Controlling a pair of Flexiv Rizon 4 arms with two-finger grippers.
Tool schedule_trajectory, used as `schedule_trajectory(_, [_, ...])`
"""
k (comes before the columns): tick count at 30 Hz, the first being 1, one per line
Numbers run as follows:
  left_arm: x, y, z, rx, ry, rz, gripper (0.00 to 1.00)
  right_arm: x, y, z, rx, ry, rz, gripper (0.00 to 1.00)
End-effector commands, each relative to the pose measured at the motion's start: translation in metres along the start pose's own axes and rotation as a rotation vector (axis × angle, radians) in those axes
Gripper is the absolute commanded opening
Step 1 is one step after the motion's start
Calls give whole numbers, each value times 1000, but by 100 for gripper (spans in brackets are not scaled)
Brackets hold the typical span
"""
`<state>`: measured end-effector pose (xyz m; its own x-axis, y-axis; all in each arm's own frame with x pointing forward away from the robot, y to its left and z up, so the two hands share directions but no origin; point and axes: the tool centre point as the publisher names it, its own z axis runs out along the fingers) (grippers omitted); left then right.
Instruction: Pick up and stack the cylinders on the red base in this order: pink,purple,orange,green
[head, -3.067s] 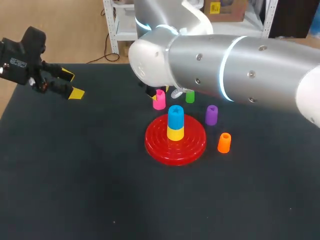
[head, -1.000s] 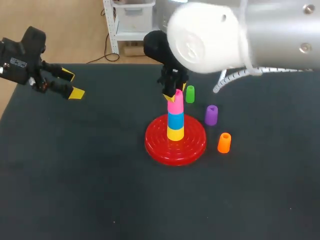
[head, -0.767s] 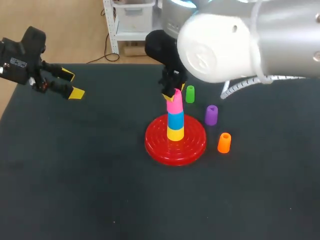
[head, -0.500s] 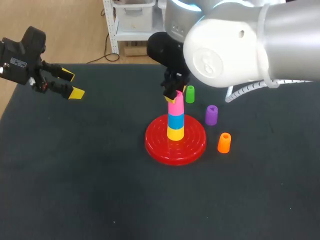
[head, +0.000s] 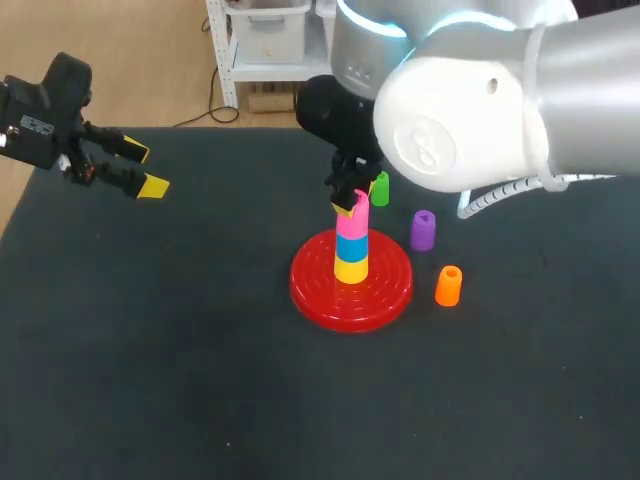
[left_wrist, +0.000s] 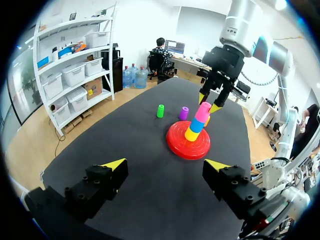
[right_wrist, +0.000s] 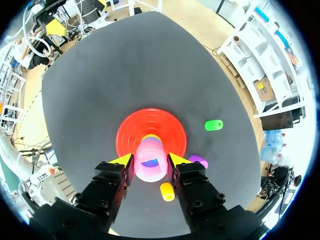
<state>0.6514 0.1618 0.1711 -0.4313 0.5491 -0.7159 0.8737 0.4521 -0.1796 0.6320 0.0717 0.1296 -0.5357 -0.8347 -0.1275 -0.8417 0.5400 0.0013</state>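
Three seconds back the pink cylinder (head: 352, 222) stood on the counter (head: 180, 360), just beyond the red base (head: 310, 290). Now you have it on the stack, atop the blue cylinder (head: 351, 244) and the yellow cylinder (head: 350, 267), and it sits lower than half a second ago. Your right fingers (right_wrist: 111, 186) grip it from both sides near its top. Your left fingers (left_wrist: 97, 189) have not moved: spread wide, holding nothing, over the counter's far left.

The cylinders are smooth, glossy plastic. The base is a shiny round disc with raised rings, and the counter is matte and dark. The green cylinder (head: 380, 188) stands beyond the base. The purple cylinder (head: 423, 229) stands to the base's right, with the orange cylinder (head: 449, 285) nearer. All three are off the base.
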Motion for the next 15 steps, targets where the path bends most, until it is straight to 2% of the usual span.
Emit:
schedule_trajectory(1, [1,1,0,3,-3,2,100,-3,5,18,16,16,-5,0])
schedule_trajectory(5, [1,1,0,3,-3,2,100,-4,3,25,32,33,-5,0])
schedule_trajectory(8, [1,1,0,3,-3,2,100,-5,0,21,31,17,4,0])
schedule_trajectory(9, [1,1,0,3,-3,2,100,-5,-1,16,28,1,6,12])
schedule_trajectory(10, [1,1,0,3,-3,2,100,-6,-3,12,27,-10,12,46])
schedule_trajectory(11, [1,1,0,3,-3,2,100,-6,-5,7,30,-25,23,87])
schedule_trajectory(12, [1,1,0,3,-3,2,100,-6,-7,3,32,-39,31,100])
schedule_trajectory(15, [1,1,0,3,-3,2,100,-6,-15,-17,20,-99,72,100])
